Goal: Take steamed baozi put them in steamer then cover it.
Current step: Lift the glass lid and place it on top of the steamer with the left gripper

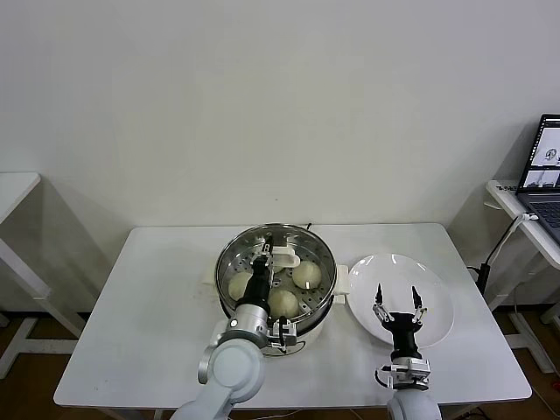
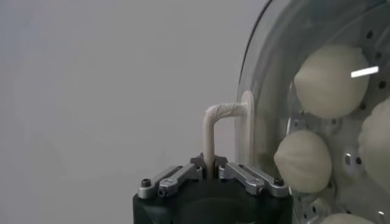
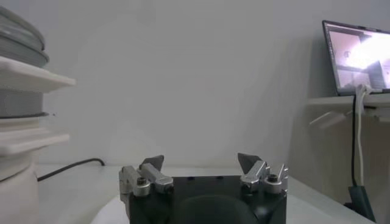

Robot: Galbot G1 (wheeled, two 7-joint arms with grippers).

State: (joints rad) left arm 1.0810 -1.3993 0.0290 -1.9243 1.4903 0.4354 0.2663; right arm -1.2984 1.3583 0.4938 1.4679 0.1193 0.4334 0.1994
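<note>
The left tool [image 1: 264,259] is over the middle of the steamer [image 1: 319,282], closed tight on the cream-white handle of the cover [image 2: 262,103] — in the left wrist view the handle's bar runs straight down between the two fingers [image 2: 247,175], which pinch it with no gap. That grip by the handle makes sense: it is the only part of the glass lid a narrow tool can hold, and it keeps the metal fingers off the glass. The cover sits across the pot's mouth, and through the glass the steamed baozi [image 1: 305,274] show on the perforated tray; three are plain in the head view, and a fourth may be hidden under the arm. Whether the rim is fully seated I cannot tell from here, so I'd judge this the covering step, near its end. The steamer stands mid-counter [image 1: 157,297], with the white plate [image 1: 435,308] just to its right — bare now, which fits the buns being inside. The right tool [image 1: 399,308] hangs low over that plate, fingers spread wide and holding nothing, parked well apart from the lid so it stays out of the left arm's way.
</note>
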